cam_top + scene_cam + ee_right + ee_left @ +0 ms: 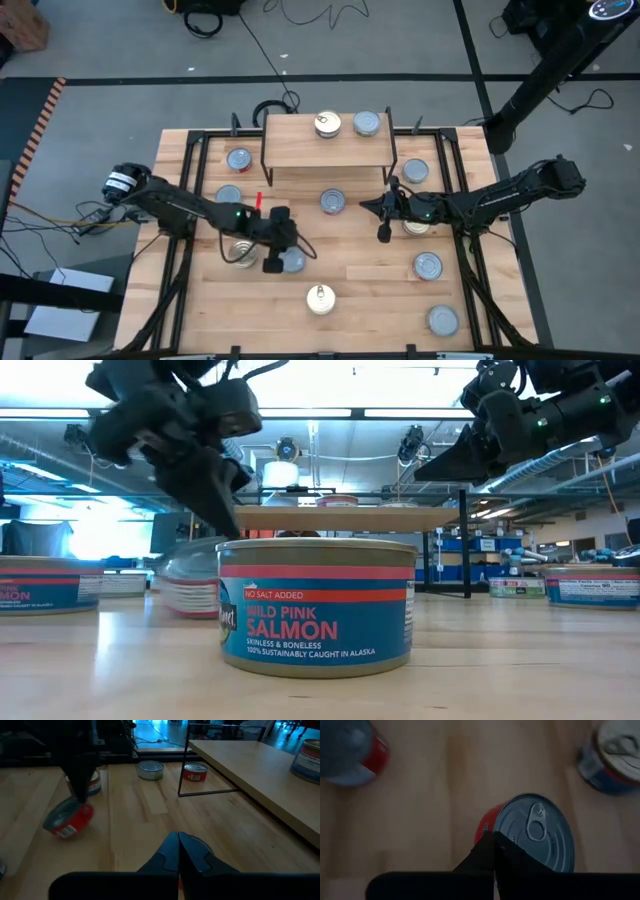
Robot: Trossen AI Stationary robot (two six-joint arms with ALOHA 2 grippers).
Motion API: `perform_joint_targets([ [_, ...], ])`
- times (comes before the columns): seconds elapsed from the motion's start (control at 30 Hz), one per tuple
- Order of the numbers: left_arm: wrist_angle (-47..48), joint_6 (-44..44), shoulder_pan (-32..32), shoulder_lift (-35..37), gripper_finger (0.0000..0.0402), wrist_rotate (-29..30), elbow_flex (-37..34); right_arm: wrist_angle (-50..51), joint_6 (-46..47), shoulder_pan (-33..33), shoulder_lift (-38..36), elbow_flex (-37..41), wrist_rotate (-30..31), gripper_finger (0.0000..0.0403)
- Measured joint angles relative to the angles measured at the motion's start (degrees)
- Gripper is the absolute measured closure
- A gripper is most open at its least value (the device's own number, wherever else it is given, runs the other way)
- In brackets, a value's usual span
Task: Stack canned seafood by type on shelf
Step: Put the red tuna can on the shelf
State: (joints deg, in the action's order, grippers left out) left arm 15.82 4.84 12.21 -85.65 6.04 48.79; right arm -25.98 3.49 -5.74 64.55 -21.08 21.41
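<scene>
The shelf (325,148) stands at the table's far middle with two tins (327,124) (367,123) on its board. Other canned seafood lies scattered on the tabletop. My left gripper (274,263) is shut, slanting down at a red-sided tin with a silver top (535,832) left of the table's middle. That tin (67,816) sits tipped, one side raised. My right gripper (366,207) hangs shut above the table near the shelf's right front leg, touching nothing, with a tin (333,201) just beyond its tips. My left gripper has its shut fingertips (492,842) at the red tin's top rim (495,822), coming slanting from above. The tin is tilted, its lower edge on the table. The fingers themselves cover the exact spot of contact.
A blue-green salmon tin (315,605) stands near the table's front edge, close to the left gripper. More tins (240,250) sit at the left (228,196), beside the left arm and down the right side (428,265) (443,320). Black frame rails (190,170) run along both sides.
</scene>
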Motion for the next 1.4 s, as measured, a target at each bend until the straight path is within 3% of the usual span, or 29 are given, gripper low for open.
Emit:
perform_joint_targets([
  [0.57, -25.2, -3.5, -3.5, 0.0, 0.0401, 7.9, -8.0, 0.0, -0.2, -0.5, 0.0, 0.0, 1.5, 0.0394],
  [0.83, -31.9, -8.8, -1.0, 0.0, 0.0401, 7.9, -11.1, -0.8, 0.0, -0.4, 0.0, 0.0, 1.5, 0.0394],
  [1.2, -49.9, -15.4, 0.7, -0.3, 0.0401, 7.9, -11.4, -2.3, -1.7, -0.9, 0.0, -2.4, 1.5, 0.0397],
  [1.4, -51.2, -16.5, 0.7, -0.4, 0.0401, 6.7, -11.4, -2.8, -1.6, -2.8, 3.0, -2.4, 1.5, 0.0397],
])
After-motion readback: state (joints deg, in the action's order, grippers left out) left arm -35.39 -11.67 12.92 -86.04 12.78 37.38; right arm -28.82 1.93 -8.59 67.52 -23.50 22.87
